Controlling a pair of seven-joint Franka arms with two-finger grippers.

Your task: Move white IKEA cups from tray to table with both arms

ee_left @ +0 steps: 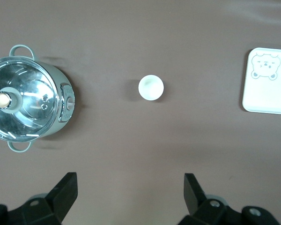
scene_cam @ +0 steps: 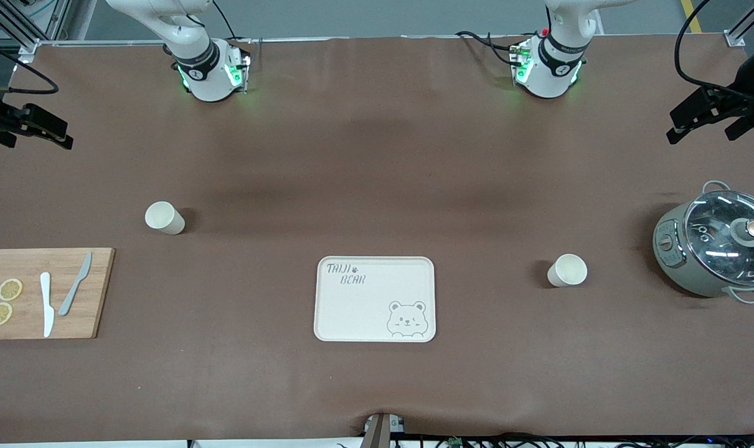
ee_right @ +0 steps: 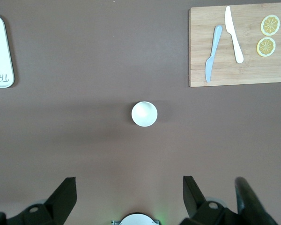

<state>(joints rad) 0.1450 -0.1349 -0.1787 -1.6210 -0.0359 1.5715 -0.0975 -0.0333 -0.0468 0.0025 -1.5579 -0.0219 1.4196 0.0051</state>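
**Two cups on the table, both grippers raised and spread**

Nearest the front camera lies the cream tray (scene_cam: 375, 299), printed with a bear and lettering and holding nothing. At the right arm's end, about as near, a wooden cutting board (scene_cam: 43, 292) carries two lemon slices (scene_cam: 4, 302), a white knife (scene_cam: 47, 303) and a grey knife (scene_cam: 75, 284).

One white cup (scene_cam: 566, 270) stands upright on the brown table (scene_cam: 377, 155) between the tray and a grey-green pot (scene_cam: 713, 246) with a glass lid; the left wrist view shows this cup (ee_left: 151, 87) holding nothing. The other white cup (scene_cam: 164, 218) stands farther from the camera, toward the right arm's end, also with nothing in it (ee_right: 144, 114). Nothing lies close around either cup.

The left gripper (ee_left: 131, 197) hangs high over the table with its fingers wide apart, looking down on its cup. The right gripper (ee_right: 129, 197) does the same above the other cup, fingers likewise spread and holding nothing.
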